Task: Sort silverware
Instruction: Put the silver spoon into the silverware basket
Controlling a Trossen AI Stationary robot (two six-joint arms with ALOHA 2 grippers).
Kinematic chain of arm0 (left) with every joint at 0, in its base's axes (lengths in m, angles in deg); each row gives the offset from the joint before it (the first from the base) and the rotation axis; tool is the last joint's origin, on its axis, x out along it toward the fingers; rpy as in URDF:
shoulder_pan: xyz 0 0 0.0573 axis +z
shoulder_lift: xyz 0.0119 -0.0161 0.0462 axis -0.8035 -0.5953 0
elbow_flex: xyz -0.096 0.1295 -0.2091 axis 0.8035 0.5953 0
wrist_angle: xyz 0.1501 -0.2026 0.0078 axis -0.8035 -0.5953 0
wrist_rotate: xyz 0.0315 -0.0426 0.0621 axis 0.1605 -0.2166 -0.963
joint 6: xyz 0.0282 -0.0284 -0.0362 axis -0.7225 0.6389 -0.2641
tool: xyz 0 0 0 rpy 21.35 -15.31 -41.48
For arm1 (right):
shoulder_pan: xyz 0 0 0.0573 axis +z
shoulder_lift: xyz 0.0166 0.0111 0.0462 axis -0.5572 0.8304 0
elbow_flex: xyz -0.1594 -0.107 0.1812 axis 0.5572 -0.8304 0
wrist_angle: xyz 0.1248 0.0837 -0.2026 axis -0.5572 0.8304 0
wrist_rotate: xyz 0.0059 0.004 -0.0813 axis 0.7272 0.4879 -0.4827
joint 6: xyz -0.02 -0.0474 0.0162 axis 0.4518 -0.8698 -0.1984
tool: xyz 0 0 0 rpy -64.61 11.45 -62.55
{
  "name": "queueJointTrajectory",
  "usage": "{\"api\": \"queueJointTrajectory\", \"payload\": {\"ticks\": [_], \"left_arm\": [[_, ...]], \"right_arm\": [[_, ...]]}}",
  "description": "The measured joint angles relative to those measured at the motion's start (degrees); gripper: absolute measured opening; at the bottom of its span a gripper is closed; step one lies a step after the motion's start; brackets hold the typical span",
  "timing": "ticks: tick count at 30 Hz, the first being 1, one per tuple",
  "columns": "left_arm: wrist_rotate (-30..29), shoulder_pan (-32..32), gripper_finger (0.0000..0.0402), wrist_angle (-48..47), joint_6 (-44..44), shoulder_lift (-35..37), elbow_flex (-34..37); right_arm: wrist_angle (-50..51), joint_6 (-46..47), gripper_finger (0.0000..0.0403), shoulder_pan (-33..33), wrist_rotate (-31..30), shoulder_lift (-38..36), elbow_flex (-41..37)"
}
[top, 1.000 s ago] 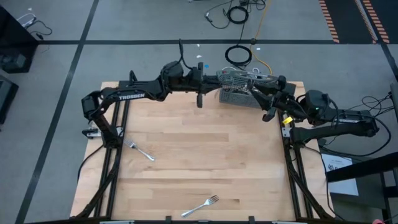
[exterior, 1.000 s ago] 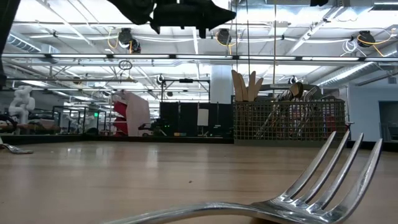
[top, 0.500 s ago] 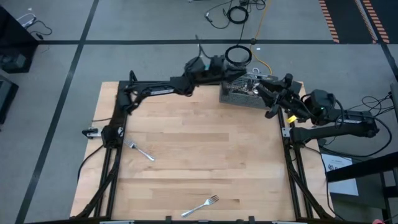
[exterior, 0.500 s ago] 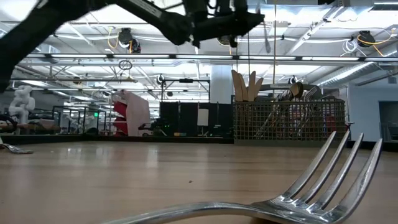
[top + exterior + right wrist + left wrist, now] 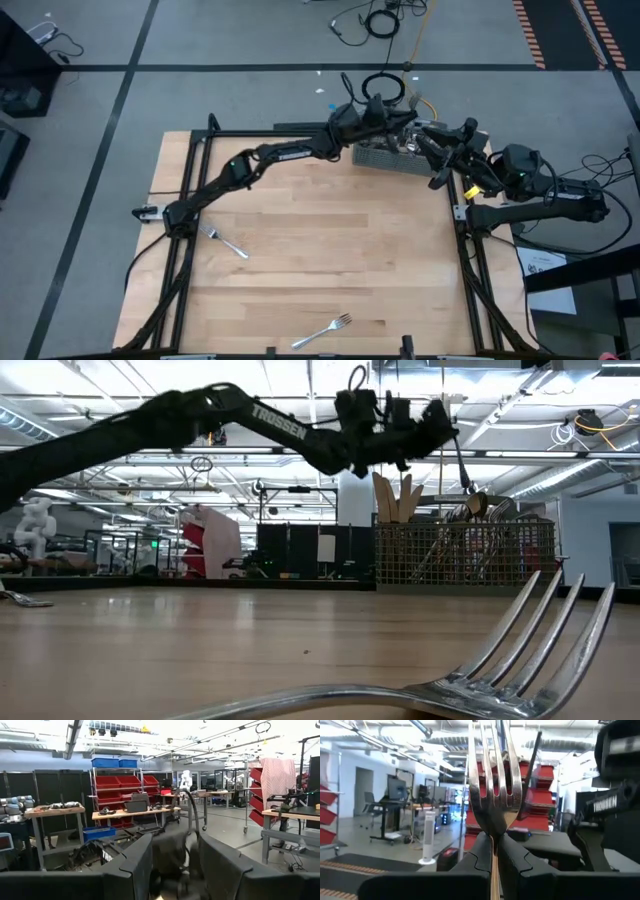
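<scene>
The left tool (image 5: pixel 492 851), above the caddy (image 5: pixel 388 155), is clamped on an upright fork (image 5: pixel 493 785).

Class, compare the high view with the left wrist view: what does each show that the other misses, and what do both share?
Only the high view shows the two forks lying on the wooden table, the grey caddy, and the right gripper beside it. Only the left wrist view shows the held fork close up, with its tines up, clamped between the jaws. Both show the left gripper.
</scene>
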Motion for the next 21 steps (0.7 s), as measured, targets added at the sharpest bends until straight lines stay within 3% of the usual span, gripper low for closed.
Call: {"api": "queueJointTrajectory", "payload": {"ticks": [3,8,12,21], "left_arm": [[-0.3,-0.8,0.0013,-0.3,-0.7,-2.8,-2.2],[-6.5,-1.9,0.0013,-2.0,-6.6,-3.0,-2.2],[-6.7,-1.9,0.0013,-2.1,-10.5,-3.0,-2.2],[-6.7,-2.0,0.0016,-1.7,-10.5,-3.0,-2.2]], "right_arm": [[0.0,-0.2,0.0151,0.0,0.0,0.0,0.0],[0.0,-0.1,0.0151,0.0,0.0,0.0,0.0],[0.0,0.0,0.0151,0.0,0.0,0.0,0.0],[0.0,1.1,0.0151,0.0,0.4,0.0,0.0]]}}
